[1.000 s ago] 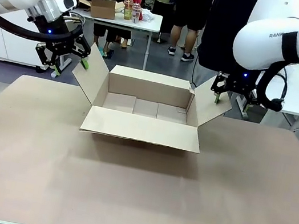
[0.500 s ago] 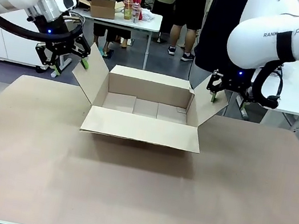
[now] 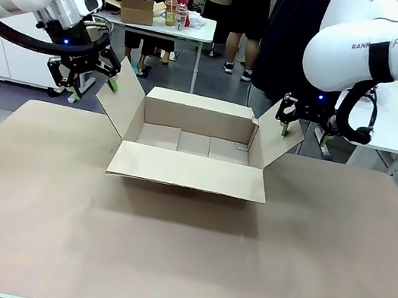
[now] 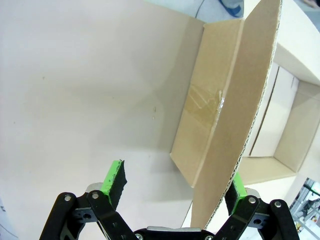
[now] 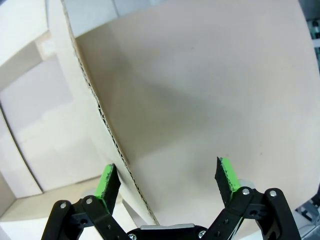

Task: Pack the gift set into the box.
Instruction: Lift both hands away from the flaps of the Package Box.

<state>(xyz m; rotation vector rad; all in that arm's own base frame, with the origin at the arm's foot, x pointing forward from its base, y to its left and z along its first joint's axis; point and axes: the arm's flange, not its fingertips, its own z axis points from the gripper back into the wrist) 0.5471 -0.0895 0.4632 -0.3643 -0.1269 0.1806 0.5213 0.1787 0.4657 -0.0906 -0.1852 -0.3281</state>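
Where the brown table [image 3: 178, 269] meets its far half, we find the box [image 3: 189, 170] standing upright near the middle, slightly toward the far edge, with all four flaps turned outward. The near flap hangs forward and down, the far flap is folded back, and both side flaps lean out at a slant. Through the open top we see the bottom panels and their seams. We note the left gripper [image 3: 94, 89] poised at the upper edge of the left flap, jaws spread wide. In the left wrist view the left gripper [image 4: 175, 184] straddles that flap: the box [image 4: 240, 100] presents its corrugated edge between the two green pads [image 4: 114, 177], close against the far one, and we cannot tell whether it touches. The right gripper [image 3: 304, 134] sits at the top of the right flap, likewise spread wide. In the right wrist view the right gripper [image 5: 166, 179] brackets the flap edge of the box [image 5: 95, 105], which runs just beside one pad, well apart from the other. A person [image 3: 282, 48] in dark clothing stands at the far side.
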